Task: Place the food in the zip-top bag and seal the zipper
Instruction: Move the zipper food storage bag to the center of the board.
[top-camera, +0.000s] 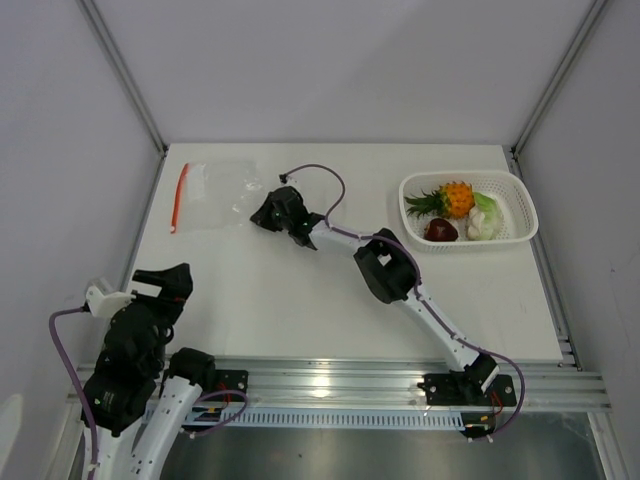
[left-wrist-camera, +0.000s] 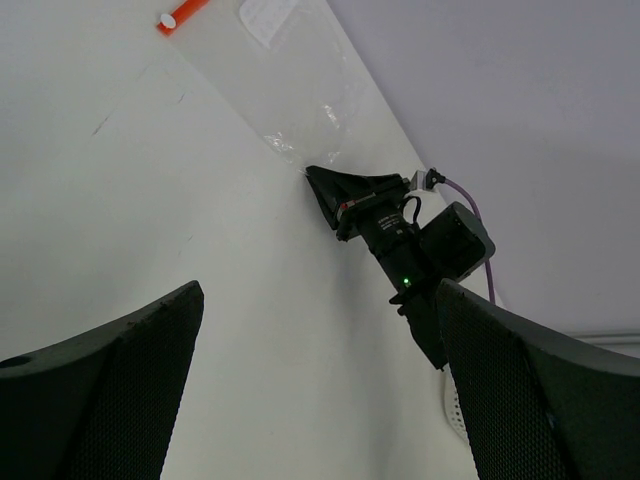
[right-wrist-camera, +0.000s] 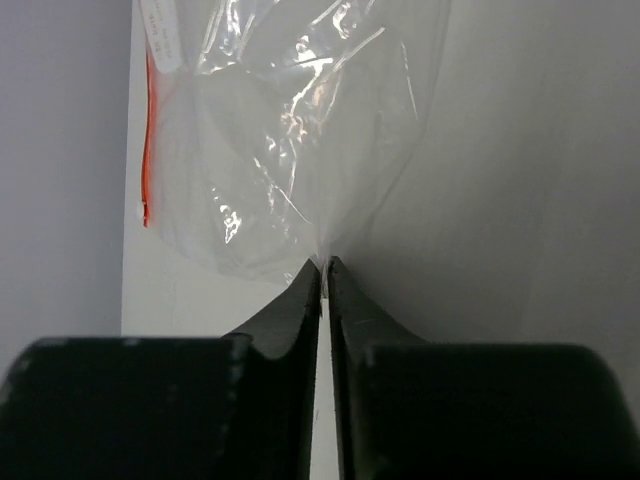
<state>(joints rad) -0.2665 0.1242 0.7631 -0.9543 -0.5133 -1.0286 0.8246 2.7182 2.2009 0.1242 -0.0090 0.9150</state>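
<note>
Clear zip-top bag (top-camera: 220, 195) flat at table's (top-camera: 300, 300) far-left corner, red-orange zipper (top-camera: 179, 198) along its left edge, pineapple (top-camera: 452, 199), dark red fruit (top-camera: 441, 231), white-green vegetable (top-camera: 483, 221) in basket (top-camera: 460, 176) far right

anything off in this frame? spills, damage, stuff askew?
Nothing spilled or damaged. One oddity: the bag is puckered where the right hand pinches its edge. That is the side opposite the zipper, so the mouth faces away from the food, which all sits in the basket.

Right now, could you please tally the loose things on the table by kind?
Toy food: 3 (pineapple, dark red fruit, white-green vegetable)
Basket: 1
Zip-top bag: 1
Total: 5
</note>
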